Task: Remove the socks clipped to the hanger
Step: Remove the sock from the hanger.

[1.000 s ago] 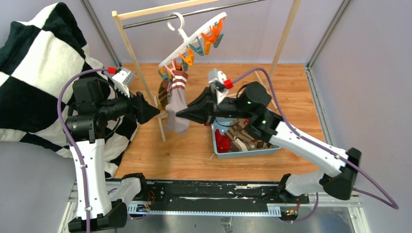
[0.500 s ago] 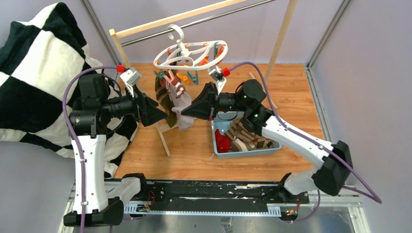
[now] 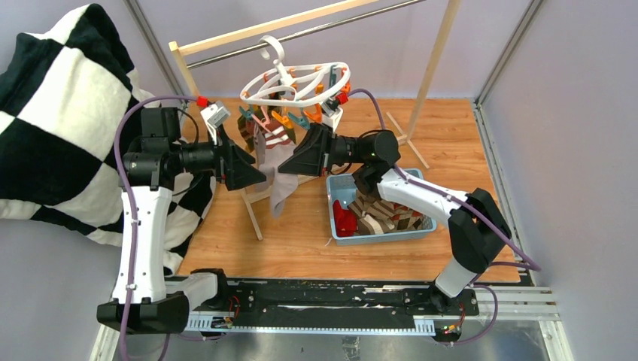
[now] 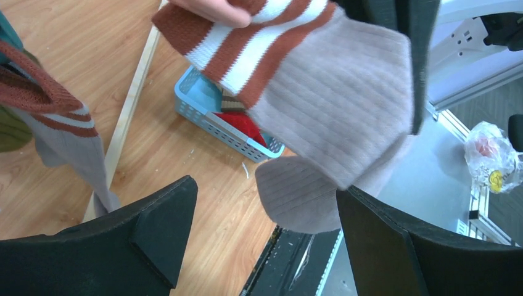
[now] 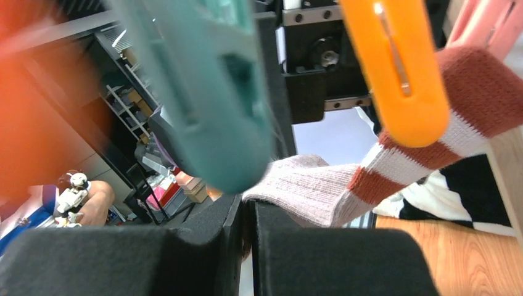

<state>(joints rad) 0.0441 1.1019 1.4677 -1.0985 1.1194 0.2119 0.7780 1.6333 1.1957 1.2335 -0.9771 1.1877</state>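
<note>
Nearest me, the blue basket (image 3: 380,238) already held a red sock (image 3: 344,219) and brown striped ones (image 3: 385,214), so part of the job looked done. Beyond it the left gripper (image 3: 259,179) stood released, jaws wide either side of the taupe sock (image 3: 280,188). The right gripper (image 3: 286,170) pinched that sock, which hung pegged to the hanger (image 3: 293,84). A second striped sock (image 4: 68,132) and an olive one (image 4: 9,129) were clipped there too, so I judged at least three left. I could read no writing anywhere
</note>
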